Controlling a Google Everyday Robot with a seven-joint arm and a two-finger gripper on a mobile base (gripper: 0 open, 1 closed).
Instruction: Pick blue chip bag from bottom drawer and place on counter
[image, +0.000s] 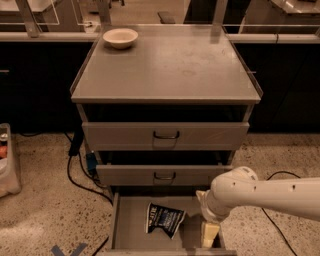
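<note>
Camera view, looking down on a grey metal cabinet with three drawers. We see the bottom drawer (131, 220) pulled out over the speckled floor (40, 215), while the top drawer (165, 135) and the middle drawer (165, 175), each with a dark handle, stand only a little way out.

The blue chip bag (165, 220) lies crumpled on the floor of the bottom drawer, near its middle, with its white end turned to the left of the view.

The white arm (265, 192) reaches in from the right edge and bends down into the same drawer. Its gripper (210, 235), pale yellow, hangs in the drawer's right front part. The gripper is open.

The bag sits just beside the gripper, on the gripper's left in the view. A narrow strip of grey drawer floor shows between them, so we read the two as apart, not touching.

The counter (170, 65) above bears a small pale bowl (120, 37) at its far left corner. Dark cables (75, 165) trail down the cabinet's left side.
</note>
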